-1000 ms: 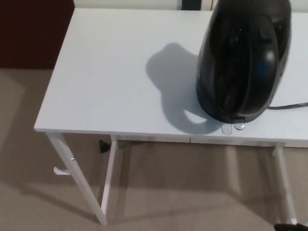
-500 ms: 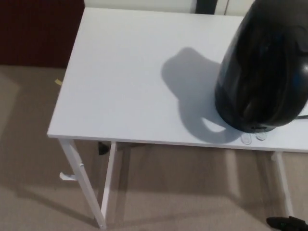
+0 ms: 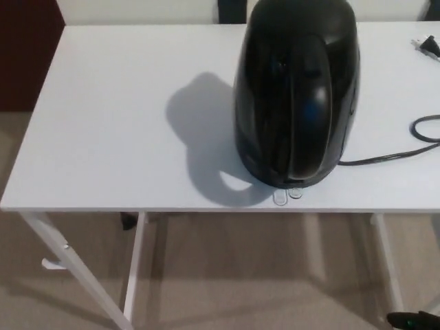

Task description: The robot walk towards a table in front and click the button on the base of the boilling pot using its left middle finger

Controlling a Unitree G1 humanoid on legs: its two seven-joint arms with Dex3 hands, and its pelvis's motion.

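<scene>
Near the front edge of the white table stands the black boiling pot, its top cut off by the frame. At its base a small clear button tab sticks out toward the camera — too small to make out in detail. Only the tip of my right hand is in view, so the state of my hands cannot be told. A black cord trails right and loops off-frame — its plug lies at the far right. Beige carpet shows below, with the dark tip of my right hand at the bottom right corner.
</scene>
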